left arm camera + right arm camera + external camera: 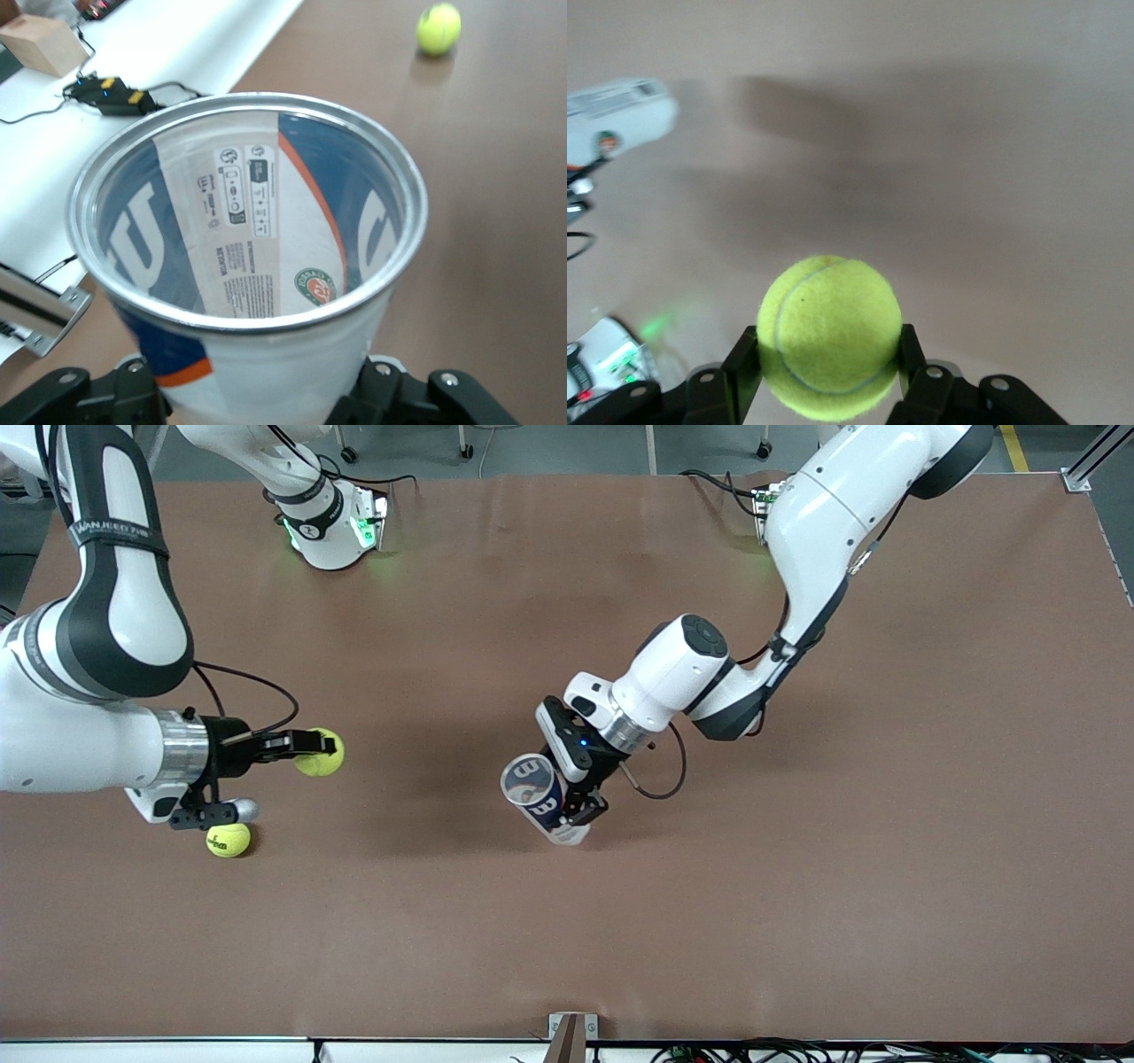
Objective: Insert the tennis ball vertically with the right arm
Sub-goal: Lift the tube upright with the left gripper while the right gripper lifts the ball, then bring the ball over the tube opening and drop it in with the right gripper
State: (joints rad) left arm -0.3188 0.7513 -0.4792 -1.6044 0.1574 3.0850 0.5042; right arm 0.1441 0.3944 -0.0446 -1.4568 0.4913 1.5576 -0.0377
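tennis ball (321, 752) clamped in right gripper (306, 749) fingers, over the surface near the right arm's end. can (542, 795) clamped by left gripper (580, 797), mouth up, empty. pickup done; carry and drop remain. second ball (229, 840) lies unused.

— Even overhead light here; the table (567, 921) shows no glare, only soft shadows beside the can (542, 793).

— The can's metal rim (248, 102) glints, though. And past the held tennis ball (830, 336) everything goes hazy, out of focus.
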